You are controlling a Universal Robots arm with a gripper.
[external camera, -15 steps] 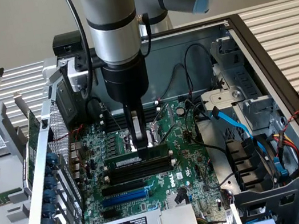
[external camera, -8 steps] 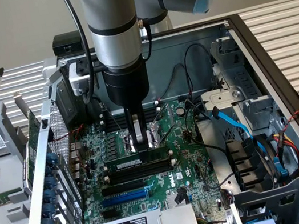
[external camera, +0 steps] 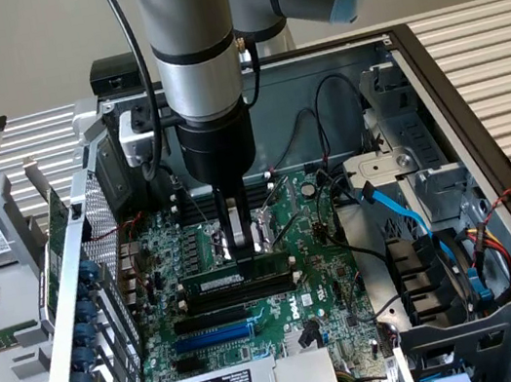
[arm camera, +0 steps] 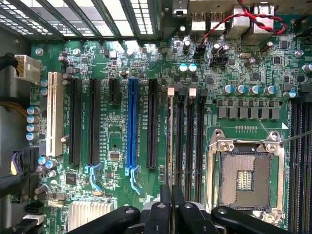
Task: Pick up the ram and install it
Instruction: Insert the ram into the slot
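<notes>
In the exterior view my arm (external camera: pixel 198 62), a grey metal tube with a black wrist collar, comes straight down at the centre of the frame into the open computer case (external camera: pixel 484 141). The gripper (external camera: pixel 244 255) is drawn almost fully together, its two slim fingers pinching the top edge of the ram (external camera: pixel 217 283). The ram is directly under the hand, a long thin green board with a white label strip. It stands on its long edge and runs across the middle of the green motherboard (external camera: pixel 324 273). I cannot tell whether it is fully seated in its slot. Just below it in the frame lies the glossy blue expansion slot (external camera: pixel 212 338). A light blue flat cable (external camera: pixel 406 214) curves down toward the exterior view's right.

In the wrist view I look down the gripper (arm camera: pixel 171 194). Its black jointed fingers (arm camera: pixel 165 204) sit close together, with the ram (arm camera: pixel 170 141) running out from between them edge-on as a pale thin line. Empty black memory slots (arm camera: pixel 191 141) lie just beside it, between it and the silver-framed processor socket (arm camera: pixel 246 175). On the ram's other side are a black slot, then the blue expansion slot (arm camera: pixel 131 122). A white slot (arm camera: pixel 52 114) lies well apart, beyond them.
</notes>
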